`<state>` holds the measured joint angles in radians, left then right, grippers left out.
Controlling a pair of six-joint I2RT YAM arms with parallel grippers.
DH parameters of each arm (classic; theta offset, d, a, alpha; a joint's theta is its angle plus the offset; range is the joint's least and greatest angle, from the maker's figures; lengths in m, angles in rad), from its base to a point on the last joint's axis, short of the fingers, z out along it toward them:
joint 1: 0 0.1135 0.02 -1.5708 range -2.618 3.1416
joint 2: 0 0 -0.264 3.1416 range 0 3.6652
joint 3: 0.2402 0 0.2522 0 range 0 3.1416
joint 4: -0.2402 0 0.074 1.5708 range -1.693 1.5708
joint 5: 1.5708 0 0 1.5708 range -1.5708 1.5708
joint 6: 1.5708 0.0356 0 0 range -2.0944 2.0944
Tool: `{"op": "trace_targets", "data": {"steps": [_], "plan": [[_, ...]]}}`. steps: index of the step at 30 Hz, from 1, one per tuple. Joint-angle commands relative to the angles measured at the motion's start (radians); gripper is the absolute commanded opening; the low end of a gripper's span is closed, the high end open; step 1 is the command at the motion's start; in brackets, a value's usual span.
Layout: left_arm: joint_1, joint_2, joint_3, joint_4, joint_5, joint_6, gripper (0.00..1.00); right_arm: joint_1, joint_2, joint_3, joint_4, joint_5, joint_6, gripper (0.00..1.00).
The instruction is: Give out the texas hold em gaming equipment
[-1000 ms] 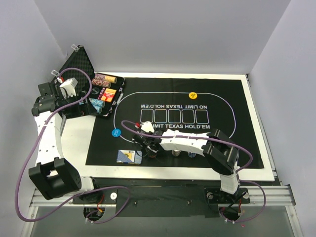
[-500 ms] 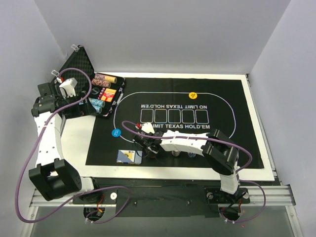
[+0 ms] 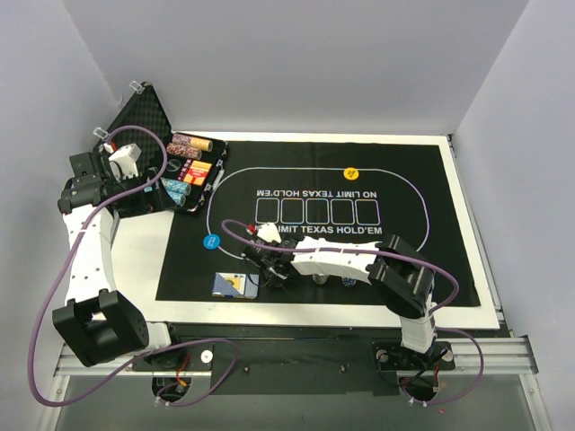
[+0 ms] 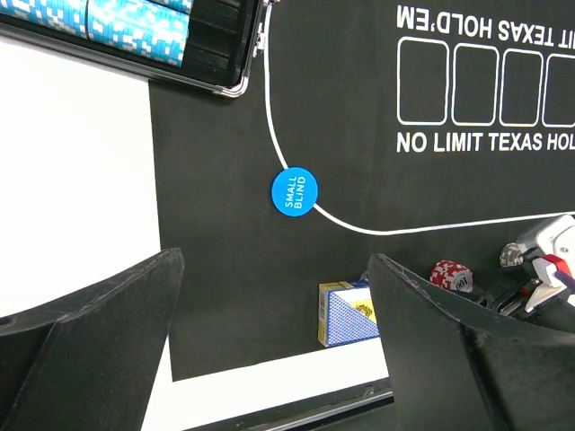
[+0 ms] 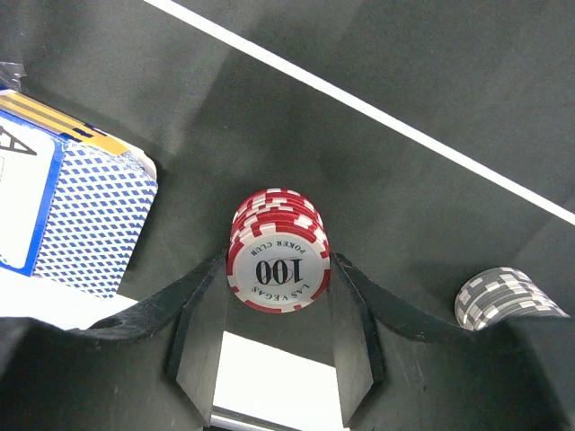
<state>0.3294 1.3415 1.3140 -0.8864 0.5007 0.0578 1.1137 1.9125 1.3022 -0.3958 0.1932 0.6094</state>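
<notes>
A short stack of red-and-white speckled round poker chips (image 5: pixel 278 260), its top chip printed "100", stood on the black printed felt mat (image 3: pixel 422 171). It was close to the mat's near edge and outside the white oval line. The right gripper (image 5: pixel 279 269) had its two black fingers (image 5: pixel 202 310) drawn in against opposite sides of this stack. No gap showed on either side, and the stack rested on the felt. In the right wrist view, a low stack of grey-and-white chips (image 5: pixel 508 298) stood near on the right, partly hidden by a finger. A blue-backed pack of playing cards (image 5: pixel 81 224) lay near on the left, apart from the gripper.

Farther out, a blue disc button marked "SMALL BLIND" (image 4: pixel 295 189) lay on the white oval line. A yellow disc button (image 3: pixel 350 173) lay on the oval's far side, well apart from the chips.

The left gripper (image 4: pixel 274 260) hung above the mat's left part with its fingers spread wide and nothing between them. An open black foam-lined case (image 3: pixel 144 108) sat at the table's far left corner. It held rows of speckled chips (image 3: pixel 189 144), among them pale blue ones (image 4: pixel 135 27).
</notes>
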Motion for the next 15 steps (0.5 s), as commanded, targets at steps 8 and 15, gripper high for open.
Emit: {"op": "trace_targets", "data": {"steps": [8, 15], "plan": [[0.010, -0.042, -0.002, 0.026, 0.006, 0.007, 0.95, 0.009, -0.030, 0.063, -0.060, 0.015, 0.003, 0.26], [0.010, -0.042, 0.005, 0.026, -0.002, 0.008, 0.95, 0.005, 0.002, 0.185, -0.092, 0.020, -0.039, 0.24]]}}
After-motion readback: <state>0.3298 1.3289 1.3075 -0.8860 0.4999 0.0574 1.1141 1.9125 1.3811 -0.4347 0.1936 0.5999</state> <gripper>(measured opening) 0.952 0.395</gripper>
